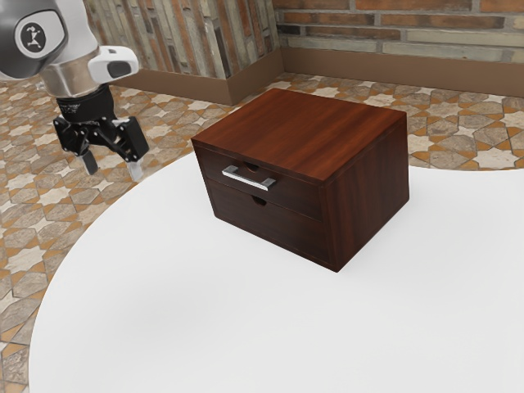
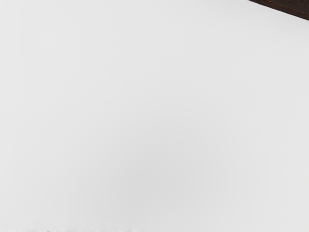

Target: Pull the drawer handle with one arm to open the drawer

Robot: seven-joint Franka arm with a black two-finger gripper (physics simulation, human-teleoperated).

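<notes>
A: Two drawers in the wooden cabinet (image 1: 327, 135); only the upper drawer (image 1: 295, 195) carries a metal bar handle (image 1: 248, 178). Cabinet sits near the worktop's far edge, its front turned toward the arm.
B: Jaws?
A: Spread wide, holding nothing, hanging over the worktop's edge, well apart from the handle, toward the exterior view's left.
B: Handling estimate?
A: Handle looks rigid and smooth, probably slippery. Close across the bar's middle and pull straight out. Drawer likely slides with some friction; a light cabinet might drag along.
</notes>
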